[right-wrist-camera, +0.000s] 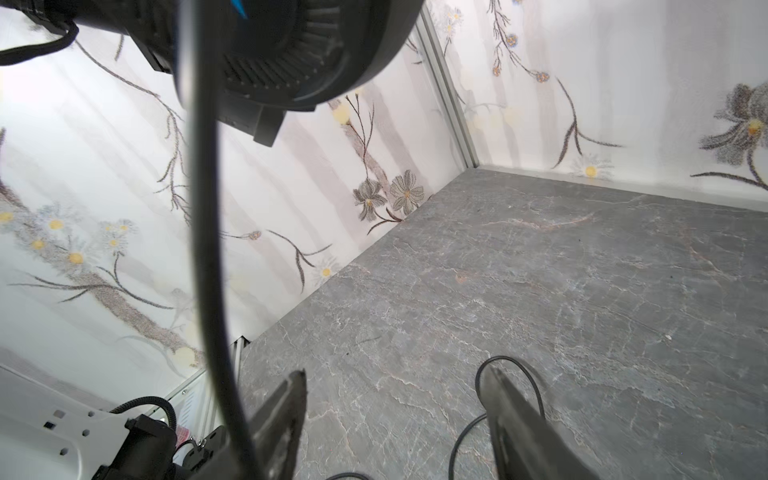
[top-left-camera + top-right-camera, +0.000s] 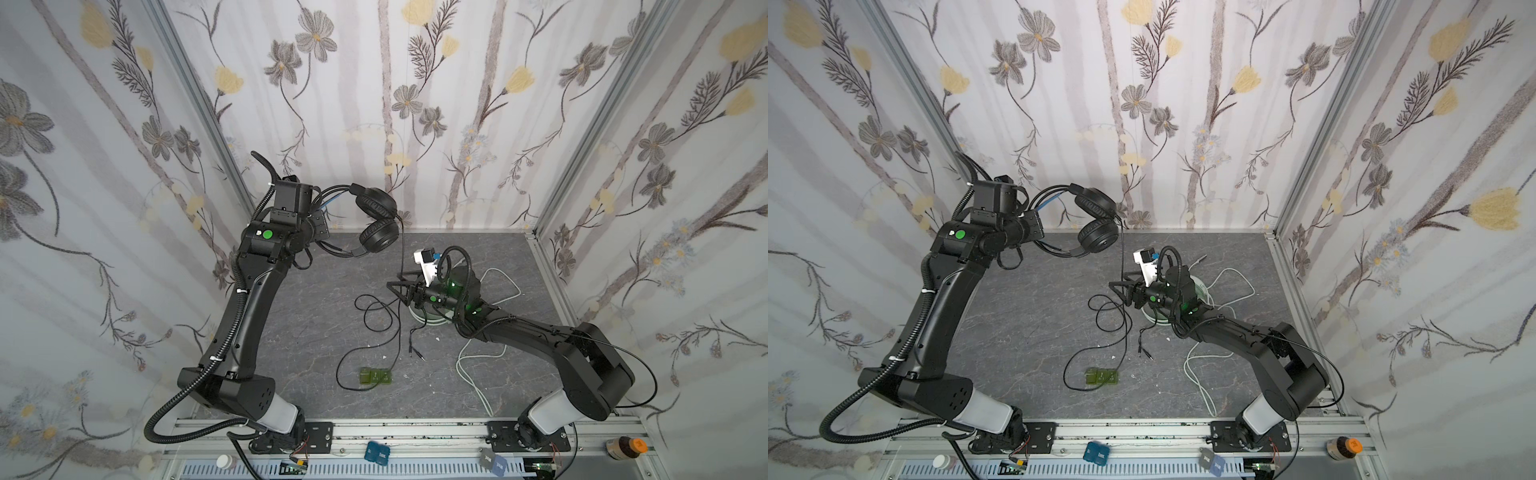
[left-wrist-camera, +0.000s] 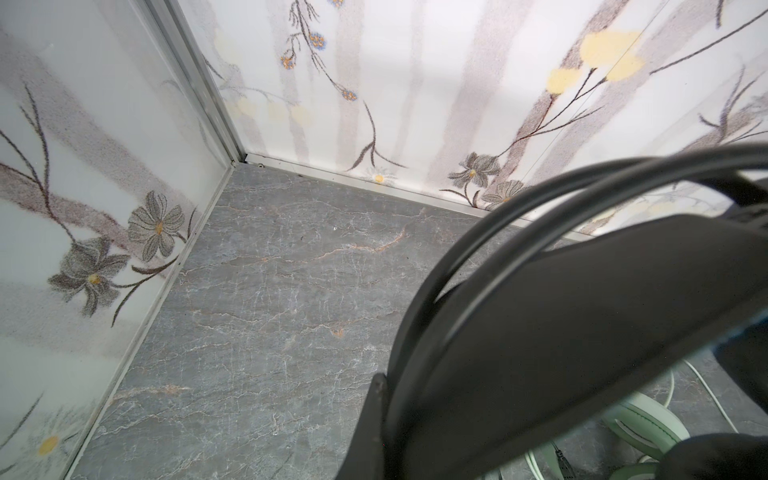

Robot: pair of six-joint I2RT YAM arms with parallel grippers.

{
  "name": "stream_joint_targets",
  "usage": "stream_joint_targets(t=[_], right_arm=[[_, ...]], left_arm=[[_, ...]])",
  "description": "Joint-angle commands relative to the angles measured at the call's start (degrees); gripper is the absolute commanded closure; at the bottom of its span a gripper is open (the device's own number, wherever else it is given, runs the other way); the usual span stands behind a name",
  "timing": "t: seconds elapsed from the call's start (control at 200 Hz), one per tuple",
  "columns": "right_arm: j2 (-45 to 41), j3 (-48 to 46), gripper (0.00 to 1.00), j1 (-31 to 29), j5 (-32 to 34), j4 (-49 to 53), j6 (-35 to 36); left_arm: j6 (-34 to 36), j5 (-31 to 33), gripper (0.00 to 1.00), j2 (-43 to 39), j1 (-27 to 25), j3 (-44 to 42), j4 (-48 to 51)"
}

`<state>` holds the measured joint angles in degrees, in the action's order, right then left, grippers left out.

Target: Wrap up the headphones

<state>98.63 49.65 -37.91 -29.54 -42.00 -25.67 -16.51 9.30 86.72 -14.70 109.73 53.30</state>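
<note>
The black headphones (image 2: 377,220) (image 2: 1097,222) hang in the air at the back left. My left gripper (image 2: 321,222) (image 2: 1034,226) (image 3: 386,415) is shut on their headband (image 3: 582,332). Their black cable (image 2: 401,257) (image 1: 208,249) drops from an ear cup to loops on the table. My right gripper (image 2: 395,280) (image 2: 1117,279) (image 1: 392,374) stands open beside that hanging cable, which runs outside one finger; nothing is between the jaws. The mint-green headphones (image 2: 428,320) (image 2: 1156,318) (image 3: 640,424) lie on the table, mostly hidden under the right wrist. Their pale cable (image 2: 469,365) trails toward the front.
A small green block (image 2: 375,377) (image 2: 1101,377) lies near the table's front middle, with a black cable loop around it. The cable's plug end (image 2: 415,353) lies nearby. Flowered walls close in the left, back and right sides. Small cases and bottles sit on the front rail (image 2: 415,430).
</note>
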Motion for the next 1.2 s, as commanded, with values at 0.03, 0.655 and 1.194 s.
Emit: stream_joint_targets(t=[0.03,0.655,1.194], right_arm=[[0.5,0.0,0.45,-0.5,-2.4,-4.4,-1.2],[-12.7,-4.3,1.0,-4.2,0.6,7.7,4.8],[-23.0,10.5,1.0,-11.8,2.8,38.3,18.1]], left_arm=[[-2.2,-1.6,1.0,-1.4,0.1,1.9,-0.9],[-3.8,-1.9,1.0,-5.5,1.7,0.4,-2.3],[-1.4,0.1,1.0,-8.9,4.9,-11.5,-11.0]])
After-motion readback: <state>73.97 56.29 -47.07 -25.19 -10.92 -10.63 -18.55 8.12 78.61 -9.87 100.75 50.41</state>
